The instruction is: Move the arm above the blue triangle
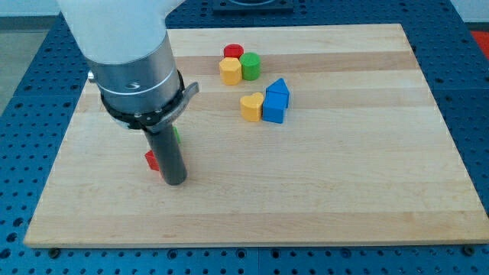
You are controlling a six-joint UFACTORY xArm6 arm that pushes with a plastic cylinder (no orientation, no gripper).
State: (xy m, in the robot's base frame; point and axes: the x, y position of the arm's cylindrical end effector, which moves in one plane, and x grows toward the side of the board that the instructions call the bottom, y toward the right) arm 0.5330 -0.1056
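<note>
The blue triangle (279,92) lies on the wooden board (344,153) right of centre, touching a blue cube (273,110) just below it. A yellow heart block (251,107) sits against the cube's left side. My tip (175,182) rests on the board at the view's lower left, far to the left of and below the blue triangle. A red block (152,160) shows just left of the rod and a green block (176,136) peeks out behind it, both partly hidden.
Near the view's top sit a red cylinder (233,52), a yellow block (229,71) and a green cylinder (250,66), clustered together above the blue triangle. Blue perforated table surrounds the board.
</note>
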